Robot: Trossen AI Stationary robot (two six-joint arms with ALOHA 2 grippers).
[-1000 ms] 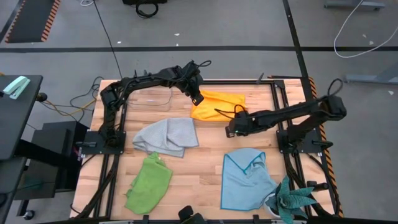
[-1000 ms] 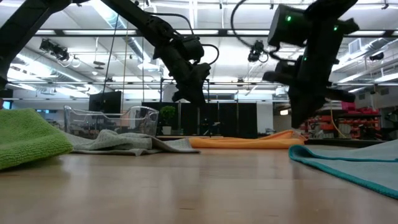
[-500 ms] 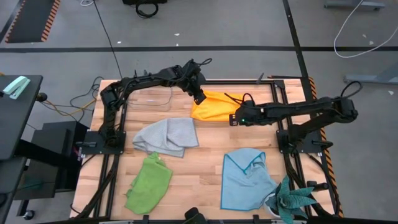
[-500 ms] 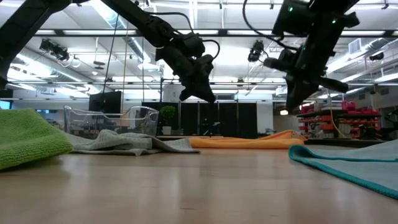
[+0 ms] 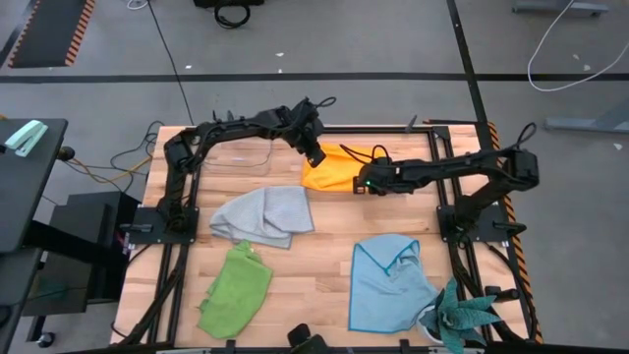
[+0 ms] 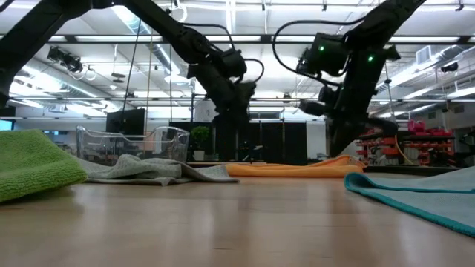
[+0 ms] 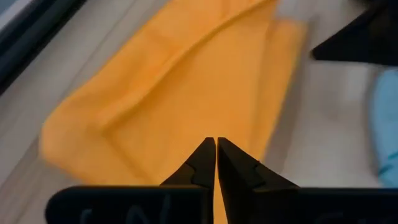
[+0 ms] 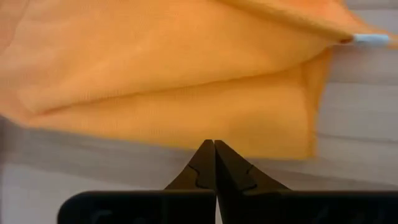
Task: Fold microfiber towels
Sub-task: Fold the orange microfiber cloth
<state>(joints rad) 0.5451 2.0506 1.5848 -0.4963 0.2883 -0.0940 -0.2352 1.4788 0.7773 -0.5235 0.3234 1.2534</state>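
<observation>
The orange-yellow towel [image 5: 332, 173] lies folded flat on the table's far middle, and also shows in the left wrist view [image 7: 186, 81] and the right wrist view [image 8: 155, 68]. My left gripper [image 5: 316, 157] [image 7: 216, 142] is shut and hovers over the towel's far left part. My right gripper [image 5: 361, 185] [image 8: 214, 143] is shut just above the towel's near right edge. The grey towel [image 5: 263, 214] lies crumpled at centre left. The lime green towel [image 5: 236, 287] is at the near left and the light blue towel [image 5: 388, 280] at the near right.
A clear plastic box [image 5: 241, 155] stands at the far left beside my left arm. A teal spiky plant [image 5: 462, 320] sits at the near right corner. Bare wood [image 5: 329, 231] lies between the orange, grey and blue towels.
My right gripper has swung toward the table's far edge and left. It has come from the bare wood near the blue towel to the orange towel's near right edge, rolling a little, and has stayed shut. The towels lie as before.
</observation>
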